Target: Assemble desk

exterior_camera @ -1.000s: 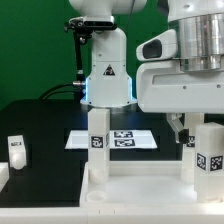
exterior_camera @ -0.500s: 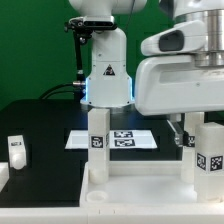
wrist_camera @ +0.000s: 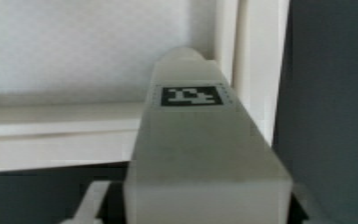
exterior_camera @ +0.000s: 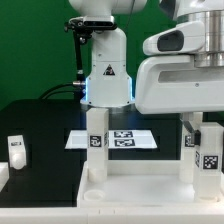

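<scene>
Moved: fingers of the hand (exterior_camera: 195, 121) have drawn inward since a second ago and now sit close at the top of the right leg (exterior_camera: 208, 155).
hand state: fingers flank the right leg's top, and that leg (wrist_camera: 197, 150) fills the wrist view. Cannot tell whether they press on it or stand just short of it.
nearest: one desk panel (exterior_camera: 140, 184), white, lying flat on the black tabletop (exterior_camera: 45, 130), toward the exterior view's right.
legs, count: four. The left leg (exterior_camera: 97, 150), the right leg and a rear leg behind it stand upright on the desk panel. The loose leg (exterior_camera: 15, 152) lies on its side on the tabletop at the exterior view's left, well apart from the desk panel.
labels: each leg face in view carries one square black-and-white tag. In the wrist view the tag (wrist_camera: 194, 96) shows its pattern only. The rear leg's tag (exterior_camera: 190, 140) sits just beside the right leg.
behind the panel: one marker board (exterior_camera: 120, 139), flat, with two tags.
farthest: one robot base (exterior_camera: 105, 70), white, with a triangular sign.
writing: tag patterns only; the sign is too small to read.
</scene>
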Robot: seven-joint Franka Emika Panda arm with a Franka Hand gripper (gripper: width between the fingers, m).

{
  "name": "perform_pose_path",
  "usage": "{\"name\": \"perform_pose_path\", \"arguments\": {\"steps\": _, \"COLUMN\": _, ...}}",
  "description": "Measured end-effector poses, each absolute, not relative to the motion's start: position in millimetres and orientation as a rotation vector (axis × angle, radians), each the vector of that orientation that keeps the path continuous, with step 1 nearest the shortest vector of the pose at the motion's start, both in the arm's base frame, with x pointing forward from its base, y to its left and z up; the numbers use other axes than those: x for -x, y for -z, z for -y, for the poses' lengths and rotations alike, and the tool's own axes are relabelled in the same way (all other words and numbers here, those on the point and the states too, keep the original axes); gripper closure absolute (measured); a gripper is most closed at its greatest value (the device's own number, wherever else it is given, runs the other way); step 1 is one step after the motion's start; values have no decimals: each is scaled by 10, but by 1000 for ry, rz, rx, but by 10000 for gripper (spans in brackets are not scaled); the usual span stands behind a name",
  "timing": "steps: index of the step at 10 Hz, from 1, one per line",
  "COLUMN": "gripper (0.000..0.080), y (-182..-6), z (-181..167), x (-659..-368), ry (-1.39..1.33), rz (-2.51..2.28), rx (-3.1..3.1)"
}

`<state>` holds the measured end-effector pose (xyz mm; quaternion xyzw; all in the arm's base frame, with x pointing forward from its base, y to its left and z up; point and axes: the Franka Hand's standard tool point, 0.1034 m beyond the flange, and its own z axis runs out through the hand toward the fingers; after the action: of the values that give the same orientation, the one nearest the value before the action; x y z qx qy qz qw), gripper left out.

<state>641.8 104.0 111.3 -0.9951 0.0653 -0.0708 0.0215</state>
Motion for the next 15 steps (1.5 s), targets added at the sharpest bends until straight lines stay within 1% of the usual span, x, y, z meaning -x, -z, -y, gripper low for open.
{"name": "perform_pose_path", "arguments": {"steps": 1, "gripper": 515, "y": -1112, "z": -1040, "x": -6418, "ry": 217, "rz": -316, "rx": 3070}}
{"name": "perform_pose_path", "arguments": {"steps": 3, "gripper": 515, "y": -1103, "z": -1034, "x": -6429, "ry": 212, "rz": -761, "rx": 2973}}
{"name": "perform_pose_path", "arguments": {"steps": 5, "gripper": 515, "y": -1091, "z": -1044, "x": -6389, "ry": 182, "rz": -1441, "rx": 2683}}
{"name": "perform_pose_path", "arguments": {"steps": 6, "gripper": 515, "y": -1092, "z": -1020, "x": -6388, "ry": 167, "rz": -1583, "rx": 2590}}
{"name": "perform_pose_path", "arguments": {"steps": 10, "gripper": 514, "y": -1083, "z": -1010, "x": -6372, "ry": 131, "rz": -1908, "rx": 2344}}
{"name": "perform_pose_path", "arguments": {"steps": 12, "gripper": 512, "y": -1067, "z": -1030, "x": -6346, "ry": 36, "rz": -2364, "rx": 1804}}
{"name": "perform_pose_path", "arguments": {"steps": 13, "gripper": 512, "y": -1066, "z": -1047, "x": -6349, "ry": 17, "rz": -2458, "rx": 1649}}
{"name": "perform_pose_path", "arguments": {"steps": 15, "gripper": 499, "y": -1066, "z": -1050, "x": -6346, "ry": 18, "rz": -2431, "rx": 1679}}
